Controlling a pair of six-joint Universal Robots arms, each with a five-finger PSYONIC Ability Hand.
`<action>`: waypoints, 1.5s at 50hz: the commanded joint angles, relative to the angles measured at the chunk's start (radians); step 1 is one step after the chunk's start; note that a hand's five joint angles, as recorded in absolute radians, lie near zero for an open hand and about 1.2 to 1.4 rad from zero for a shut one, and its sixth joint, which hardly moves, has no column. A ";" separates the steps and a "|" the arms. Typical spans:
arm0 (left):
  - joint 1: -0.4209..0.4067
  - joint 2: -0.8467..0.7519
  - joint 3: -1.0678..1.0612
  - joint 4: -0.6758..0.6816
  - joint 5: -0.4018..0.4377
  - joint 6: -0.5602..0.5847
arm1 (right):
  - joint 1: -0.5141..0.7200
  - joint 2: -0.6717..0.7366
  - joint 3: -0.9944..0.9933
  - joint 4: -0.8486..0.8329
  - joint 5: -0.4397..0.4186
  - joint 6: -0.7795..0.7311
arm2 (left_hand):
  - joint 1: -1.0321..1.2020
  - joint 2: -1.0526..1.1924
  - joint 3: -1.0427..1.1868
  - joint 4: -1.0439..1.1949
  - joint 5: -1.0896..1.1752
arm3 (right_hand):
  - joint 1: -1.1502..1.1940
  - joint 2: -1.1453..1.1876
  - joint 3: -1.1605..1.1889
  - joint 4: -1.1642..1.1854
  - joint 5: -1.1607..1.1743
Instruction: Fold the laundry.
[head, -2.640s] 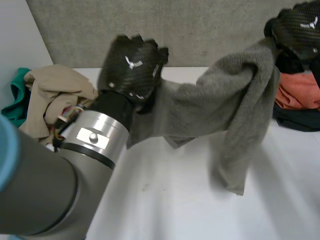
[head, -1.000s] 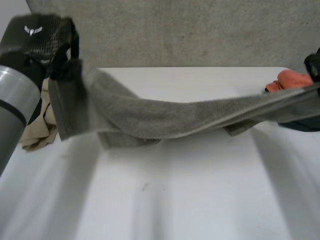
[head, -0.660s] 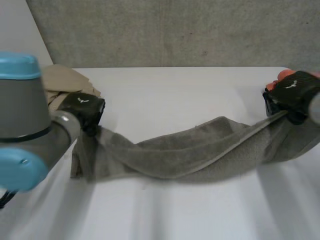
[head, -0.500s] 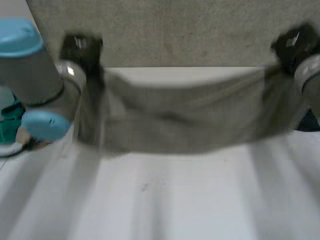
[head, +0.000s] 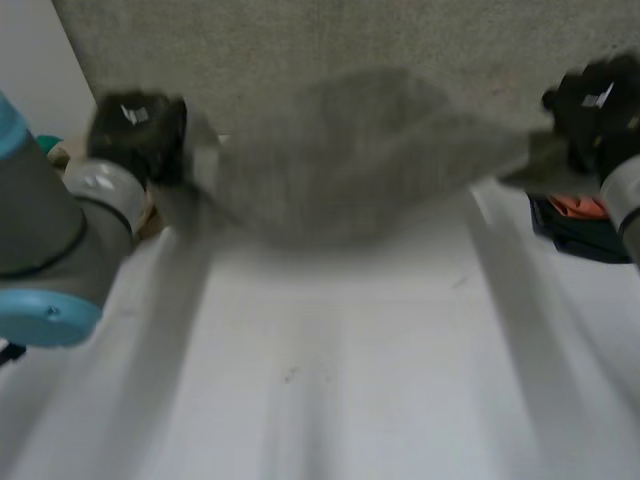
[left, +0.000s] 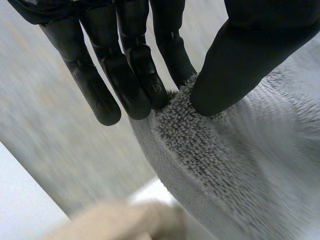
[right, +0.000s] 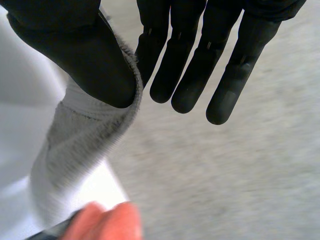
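On the near side of the grey towel, the white surface is seen bare. The towel itself is held in the air above it, spread wide, with its long axis running from one arm to the other and its blurred middle apparently billowed toward the wall. At the towel's left end, the left robot hand is clamped on a corner, the terry hem being pinched between the thumb and straight fingers. At the towel's right end, the right robot hand is closed on an edge, nipped between the thumb and the nearest finger. Neither robot hand is judged nearer, as the towel lies squarely between them. Both ends would likely need to be lowered together to lay it flat. Beyond the towel's left end, beige laundry is piled. Beyond its right end, an orange garment is seen on a dark garment.
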 joint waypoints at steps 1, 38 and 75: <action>-0.003 -0.237 -0.012 -0.010 -0.002 0.015 | 0.012 0.167 0.088 0.019 -0.032 -0.008 | 0.268 0.200 0.203 0.195 0.252 | 0.273 0.221 0.207 0.201 0.236; -0.037 0.081 -0.506 0.024 0.130 0.063 | -0.002 0.250 0.154 0.002 0.009 -0.012 | -0.348 -0.416 -0.413 -0.421 -0.364 | 0.273 0.221 0.207 0.201 0.236; 0.011 -0.240 -0.308 0.093 0.138 0.185 | 0.001 0.251 0.183 -0.001 0.003 -0.015 | -0.463 -0.531 -0.528 -0.536 -0.479 | 0.273 0.221 0.207 0.201 0.236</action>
